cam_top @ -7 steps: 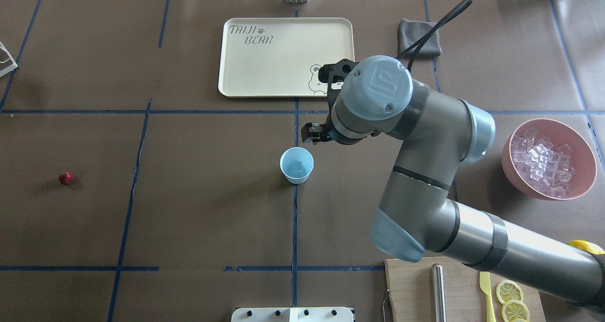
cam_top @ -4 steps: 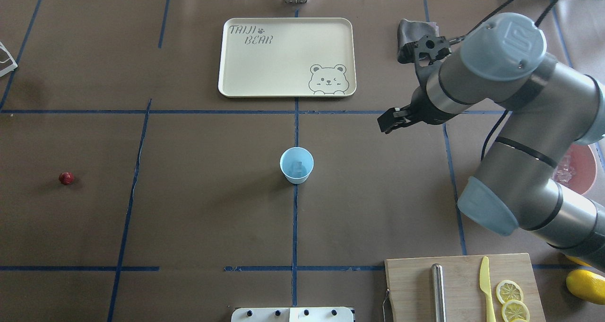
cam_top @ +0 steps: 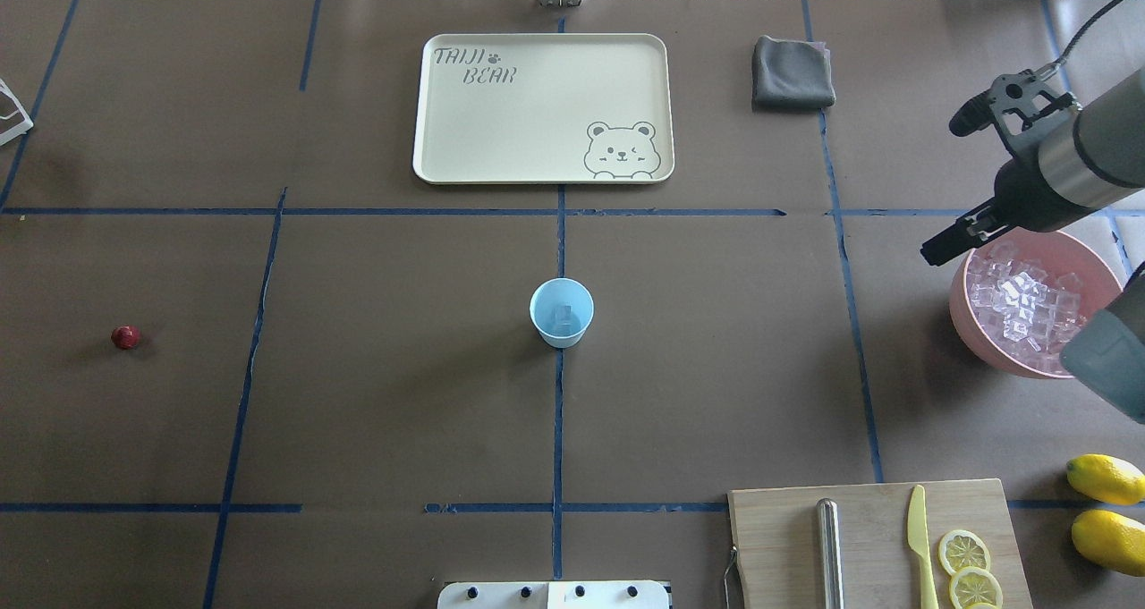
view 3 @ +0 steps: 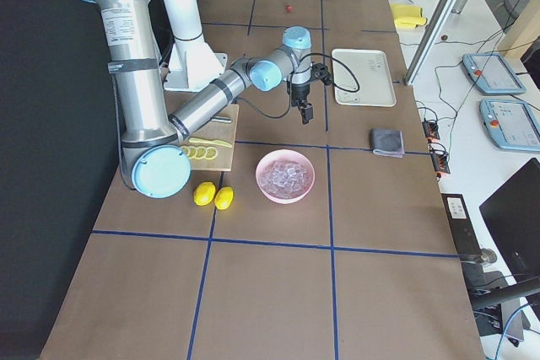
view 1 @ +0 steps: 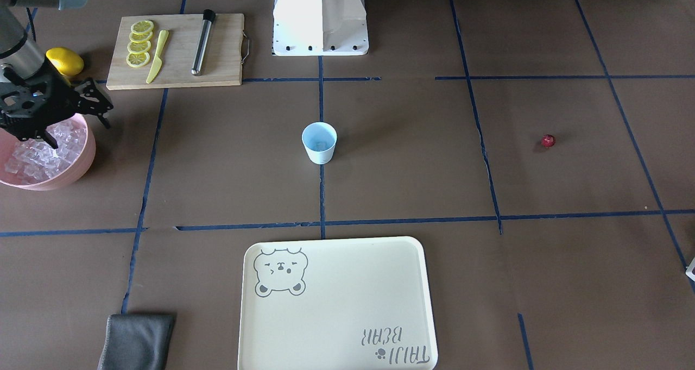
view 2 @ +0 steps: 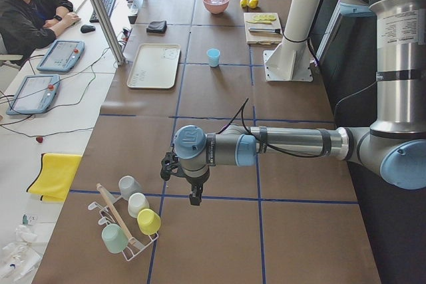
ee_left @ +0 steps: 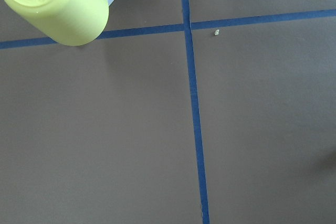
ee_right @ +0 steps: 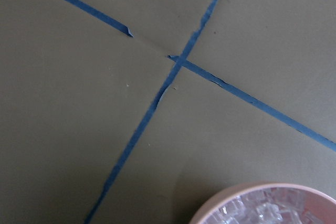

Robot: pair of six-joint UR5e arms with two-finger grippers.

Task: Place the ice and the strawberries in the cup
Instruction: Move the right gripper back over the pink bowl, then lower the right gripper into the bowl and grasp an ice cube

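Right claw: spread, empty, beside pink bowl's rim.
Left claw: empty, cannot tell if spread.
Cup: desk centre, holds ice.

Arm tubes: silver-grey cylinders on left arm and right arm.
Joint caps: pale blue, round, embossed logo.
Cable: black, thin, looped.
Right gripper: black.
Pedestal: white, dark screws along the edge.

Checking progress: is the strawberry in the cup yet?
No, the strawberry lies on the table, well apart from the cup.
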